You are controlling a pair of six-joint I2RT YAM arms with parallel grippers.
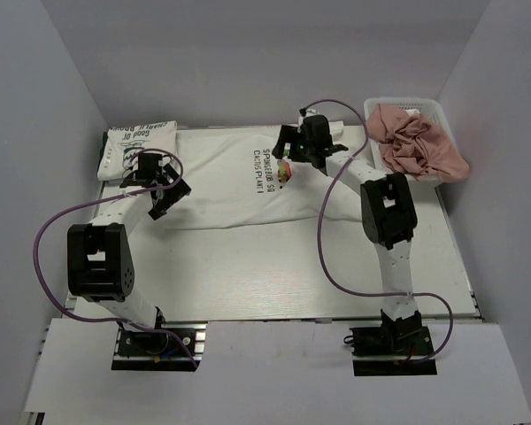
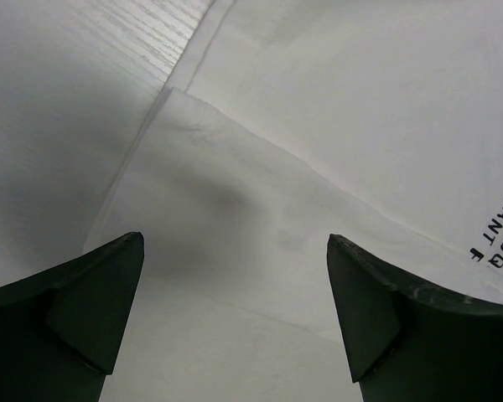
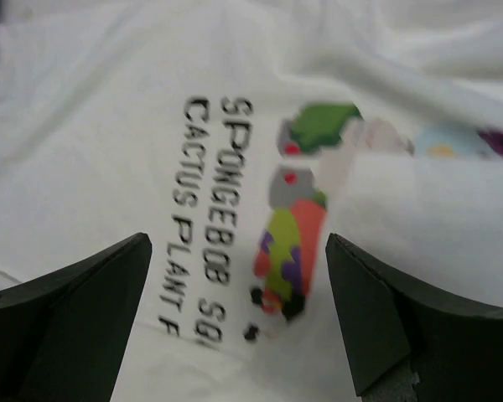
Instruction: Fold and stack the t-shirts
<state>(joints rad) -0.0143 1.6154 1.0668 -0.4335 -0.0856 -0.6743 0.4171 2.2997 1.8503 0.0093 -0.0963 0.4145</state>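
beneath left tool (image 2: 235, 239) and right tool (image 3: 239, 239), both gaping, empty: t-shirt (image 1: 221, 190), print (image 3: 289, 251) half-hidden

A spread t-shirt (image 1: 239, 190) lies across the far middle of the worktop (image 1: 292, 274). A folded t-shirt (image 1: 140, 149) sits just beside its far left corner. A basket (image 1: 398, 104) stands at the far right corner, with a cloth (image 1: 416, 146) in it that spills over the right rim. The left hand (image 1: 155, 181) hangs over the spread t-shirt's left part, and the right hand (image 1: 292, 149) over its far right part.

Two t-shirts (image 1: 221, 190) (image 1: 140, 142), one basket (image 1: 425, 106), one pink cloth (image 1: 416, 146).
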